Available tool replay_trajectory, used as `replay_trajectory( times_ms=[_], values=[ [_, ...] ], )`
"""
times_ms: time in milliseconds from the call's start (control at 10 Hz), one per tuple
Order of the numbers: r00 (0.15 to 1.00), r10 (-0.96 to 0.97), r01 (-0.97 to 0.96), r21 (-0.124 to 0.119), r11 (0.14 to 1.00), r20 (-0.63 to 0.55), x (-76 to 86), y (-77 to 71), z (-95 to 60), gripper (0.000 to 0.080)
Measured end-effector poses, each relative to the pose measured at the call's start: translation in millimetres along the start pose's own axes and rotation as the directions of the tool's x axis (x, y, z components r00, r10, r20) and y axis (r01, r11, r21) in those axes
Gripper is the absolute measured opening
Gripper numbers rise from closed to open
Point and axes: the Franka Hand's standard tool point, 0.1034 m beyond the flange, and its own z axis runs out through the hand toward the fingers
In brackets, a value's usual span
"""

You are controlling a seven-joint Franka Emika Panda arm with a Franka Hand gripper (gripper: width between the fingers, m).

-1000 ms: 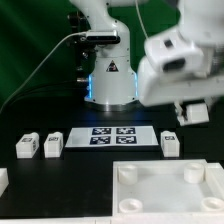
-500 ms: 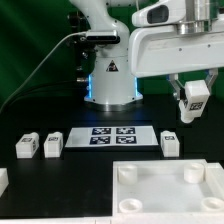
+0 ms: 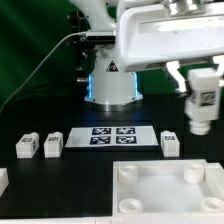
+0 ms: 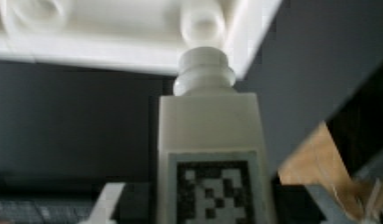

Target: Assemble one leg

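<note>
My gripper is shut on a leg, a white block with a black-and-white tag. It hangs upright in the air at the exterior view's right, above the table. In the wrist view the held leg fills the middle between my fingers, and its round peg points toward the large white tray-like piece. That piece, with round corner sockets, lies at the front of the table. Three more legs lie on the table: two at the left and one at the right.
The marker board lies flat between the loose legs. The arm's base stands behind it, with a cable running off to the exterior view's left. Another white part shows at the left edge.
The arm has swung toward the exterior view's right and nearer the camera, with the leg held. The leg now hangs upright and looks larger.
</note>
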Motion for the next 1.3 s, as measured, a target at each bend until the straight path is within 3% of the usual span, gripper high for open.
replay_trajectory(
  times_ms=[100, 200, 400, 600, 800, 900, 1300],
  values=[
    [0.995, -0.016, 0.015, -0.012, 1.0, -0.097, -6.1, 2.6, 0.3, 0.0291],
    [1.0, -0.009, 0.009, -0.006, 1.0, -0.004, -31.0, 4.3, 12.8, 0.0291],
    [1.0, -0.015, 0.014, -0.006, 1.0, -0.013, -16.3, 3.3, 7.7, 0.0291],
    [1.0, -0.015, 0.015, -0.006, 1.0, -0.007, -18.8, 4.0, 9.4, 0.0291],
    [1.0, -0.012, 0.012, -0.014, 1.0, -0.011, -12.8, 17.0, 24.3, 0.0291],
    [1.0, -0.01, 0.009, -0.01, 1.0, -0.013, -10.0, 15.7, 32.8, 0.0291],
    [1.0, 0.004, -0.004, -0.006, 1.0, 0.024, -30.7, 18.4, 58.5, 0.0291]
  ],
)
